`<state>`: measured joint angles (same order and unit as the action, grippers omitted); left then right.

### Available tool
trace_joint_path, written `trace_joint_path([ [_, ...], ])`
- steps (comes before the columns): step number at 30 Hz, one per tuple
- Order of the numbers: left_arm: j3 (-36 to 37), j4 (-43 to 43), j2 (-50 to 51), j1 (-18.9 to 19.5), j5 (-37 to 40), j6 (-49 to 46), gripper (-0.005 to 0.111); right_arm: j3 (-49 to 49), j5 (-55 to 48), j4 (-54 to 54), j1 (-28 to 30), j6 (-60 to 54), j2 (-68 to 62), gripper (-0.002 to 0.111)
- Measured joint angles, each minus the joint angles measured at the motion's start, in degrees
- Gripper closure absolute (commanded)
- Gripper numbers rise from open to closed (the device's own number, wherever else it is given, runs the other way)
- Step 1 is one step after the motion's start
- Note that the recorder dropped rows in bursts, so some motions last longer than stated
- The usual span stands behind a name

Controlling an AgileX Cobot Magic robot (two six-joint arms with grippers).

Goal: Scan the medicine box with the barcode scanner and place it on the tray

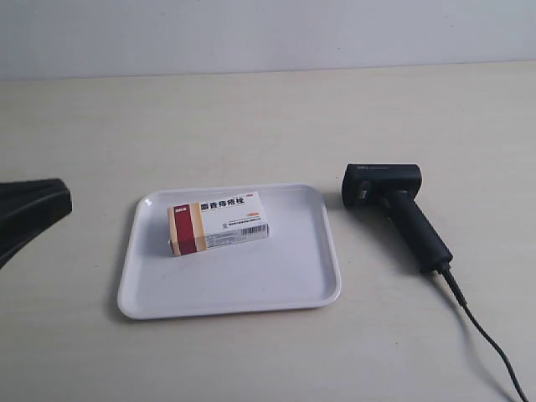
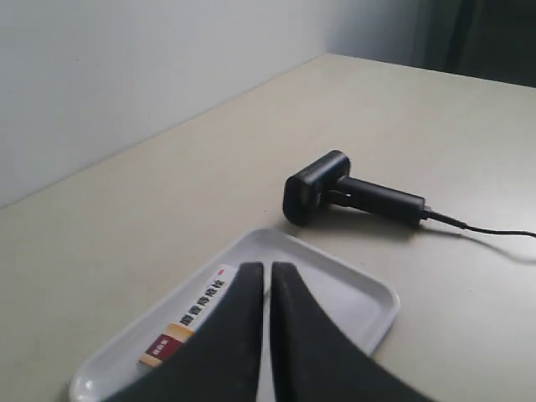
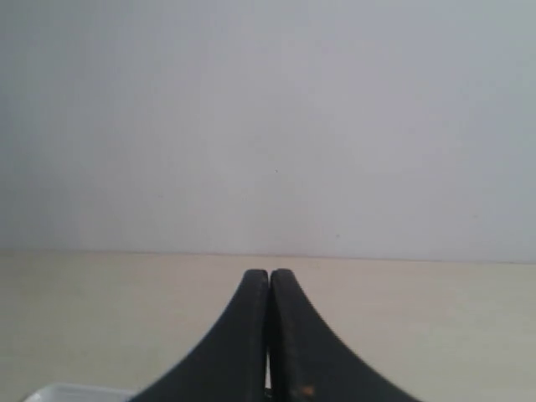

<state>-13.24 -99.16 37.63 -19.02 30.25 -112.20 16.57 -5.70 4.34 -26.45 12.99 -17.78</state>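
The medicine box [image 1: 218,222] lies flat in the white tray [image 1: 301,280], its red and orange band toward the exterior view's left. In the left wrist view the medicine box [image 2: 188,322] is partly hidden behind my left gripper [image 2: 268,270], which is shut and empty, raised back from the tray [image 2: 368,297]. The black barcode scanner [image 1: 398,209] lies on the table right of the tray, cable trailing to the front; it also shows as the scanner [image 2: 352,193]. My right gripper [image 3: 269,275] is shut and empty, facing the wall.
A dark part of the arm at the exterior view's left [image 1: 29,213] pokes in at the frame edge. The scanner cable [image 1: 490,343] runs toward the front right corner. A pale wall [image 1: 268,33] bounds the far side of the table.
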Motion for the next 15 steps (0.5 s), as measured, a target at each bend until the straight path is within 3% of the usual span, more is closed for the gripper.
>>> trace_joint_path([
  [6, 4.4, -0.1, -6.0, 0.0, 2.6, -0.1, 0.101, 0.0, 0.3, 0.0, 0.0, 0.0, 2.0, 0.108],
  [9, 4.5, -0.1, -8.3, 0.0, -0.9, -1.7, 0.101, 0.0, 0.3, 0.0, 0.0, 0.0, 2.1, 0.108],
  [12, 5.4, -0.1, -13.5, 3.3, -8.0, -0.8, 0.101, 0.0, 0.3, 0.0, 0.0, 0.1, 2.2, 0.108],
  [15, 7.6, -0.1, -20.9, 9.6, -13.0, -0.2, 0.101, 0.0, 0.3, 0.0, 0.0, 0.1, 2.2, 0.108],
])
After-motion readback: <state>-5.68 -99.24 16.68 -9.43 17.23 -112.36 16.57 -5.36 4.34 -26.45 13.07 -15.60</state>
